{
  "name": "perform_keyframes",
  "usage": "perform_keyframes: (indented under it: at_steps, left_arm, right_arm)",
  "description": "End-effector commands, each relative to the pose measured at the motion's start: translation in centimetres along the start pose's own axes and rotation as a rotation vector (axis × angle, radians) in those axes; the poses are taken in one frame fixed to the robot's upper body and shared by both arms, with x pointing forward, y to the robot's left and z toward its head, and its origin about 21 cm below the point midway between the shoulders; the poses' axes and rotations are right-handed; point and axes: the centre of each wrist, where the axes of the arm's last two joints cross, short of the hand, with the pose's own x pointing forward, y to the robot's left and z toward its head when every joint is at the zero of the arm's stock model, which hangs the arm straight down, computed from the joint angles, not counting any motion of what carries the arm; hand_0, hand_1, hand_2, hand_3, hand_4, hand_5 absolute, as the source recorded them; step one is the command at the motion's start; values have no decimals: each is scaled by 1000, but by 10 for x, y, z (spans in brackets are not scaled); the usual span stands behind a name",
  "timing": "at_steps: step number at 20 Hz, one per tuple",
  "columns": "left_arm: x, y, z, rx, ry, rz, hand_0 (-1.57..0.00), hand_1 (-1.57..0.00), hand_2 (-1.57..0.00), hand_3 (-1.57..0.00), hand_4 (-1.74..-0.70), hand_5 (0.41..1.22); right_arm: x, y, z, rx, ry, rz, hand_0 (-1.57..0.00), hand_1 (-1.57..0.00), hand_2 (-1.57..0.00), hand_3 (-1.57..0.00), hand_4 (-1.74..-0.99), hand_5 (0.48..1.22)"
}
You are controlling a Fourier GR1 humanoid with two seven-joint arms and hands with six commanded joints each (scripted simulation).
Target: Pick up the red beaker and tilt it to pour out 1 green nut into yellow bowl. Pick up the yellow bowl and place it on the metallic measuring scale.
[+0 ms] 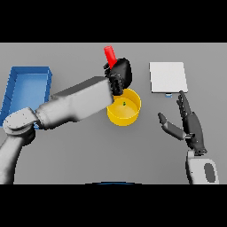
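My left hand (pixel 120 73) is shut on the red beaker (pixel 110 56), holding it above the far rim of the yellow bowl (pixel 131 116). The beaker leans far over, and only its bottom end sticks out of the fist. A small green nut (pixel 124 103) lies inside the bowl. The metallic measuring scale (pixel 167 76) is a pale square plate at the back right, beyond the bowl. My right hand (pixel 188 124) hovers open to the right of the bowl, below the scale, fingers straight and thumb spread.
A blue tray (pixel 27 86) stands at the left edge of the table, partly behind my left arm. My left forearm (pixel 75 106) crosses the table from the lower left up to the bowl.
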Motion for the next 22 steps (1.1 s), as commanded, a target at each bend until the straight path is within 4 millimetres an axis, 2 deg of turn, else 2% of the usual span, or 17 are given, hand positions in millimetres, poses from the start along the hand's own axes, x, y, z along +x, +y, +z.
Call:
perform_keyframes:
  at_steps: [1,3,6,8,9,10,11,12,13,14,16,18,19,20,21,22]
  left_arm:
    - [0,2,-1,-2,2,-25,-1571,-1571,-1571,-1568,-1741,1221]
    - [1,1,-1,-7,3,-47,-1571,-1571,-1571,-1569,-1741,1221]
    - [-10,8,2,16,25,-63,-1571,-1571,-1571,-1570,-1740,1221]
    - [-24,10,4,22,67,-58,-1571,-1571,-1571,-1570,-1738,1189]
    - [-40,15,9,48,82,-40,-1571,-1571,-1571,-1571,-1738,1159]
    - [-47,19,12,69,113,-48,-1571,-1571,-1571,-1571,-1738,1171]
    - [-63,24,18,90,143,-35,-1571,-1390,-1379,-1571,-1686,1181]
    - [-72,28,22,128,169,-30,-1571,-1269,-1251,-1571,-1644,1189]
    - [-96,29,28,135,235,-28,-1571,-1330,-1315,-1359,-1664,1196]
    - [-111,30,33,151,270,-13,-1571,-1378,-1366,-1212,-1679,1201]
    - [-148,41,49,179,338,29,-1571,-1447,-1440,-1341,-1596,1208]
    - [-192,39,68,180,448,163,-1571,-1492,-1487,-1424,-1553,1213]
    - [-199,39,71,180,462,210,-1571,-1508,-1504,-1453,-1537,1214]
    - [-221,25,80,171,506,338,-1571,-1520,-1517,-1477,-1578,1216]
    - [-244,-3,91,152,575,519,-1571,-1530,-1528,-1445,-1611,1217]
    - [-259,-22,101,163,611,652,-1571,-1539,-1537,-1435,-1637,1218]
  right_arm:
    - [0,1,1,4,-3,-12,1,1,1,1,-1268,589]
    - [2,-1,-2,-3,8,10,1,1,1,1,-1258,587]
    - [3,2,1,-2,3,11,1,1,1,1,-1235,584]
    - [2,3,-2,-6,3,7,1,1,1,1,-1226,587]
    - [3,4,-3,-4,-3,4,1,1,1,1,-1222,590]
    - [3,3,-4,2,-17,-3,1,1,1,1,-1219,595]
    - [3,4,-4,3,-15,6,1,1,1,1,-1219,601]
    - [3,0,-3,7,-29,-6,1,1,1,1,-1222,609]
    - [2,-1,-3,7,-28,-17,1,1,1,1,-1224,615]
    - [2,1,-2,15,-27,-21,1,1,1,1,-1231,620]
    - [4,2,-4,24,-35,-25,1,1,1,1,-1246,631]
    - [3,3,-3,26,-17,-14,1,1,1,1,-1266,639]
    - [5,0,-1,29,-40,-14,1,1,1,1,-1274,642]
    - [8,-1,-6,27,-39,-6,1,1,1,1,-1281,644]
    - [7,-3,-5,33,-29,3,1,1,1,1,-1292,645]
    - [7,-1,-5,44,-30,1,1,1,1,1,-1299,649]
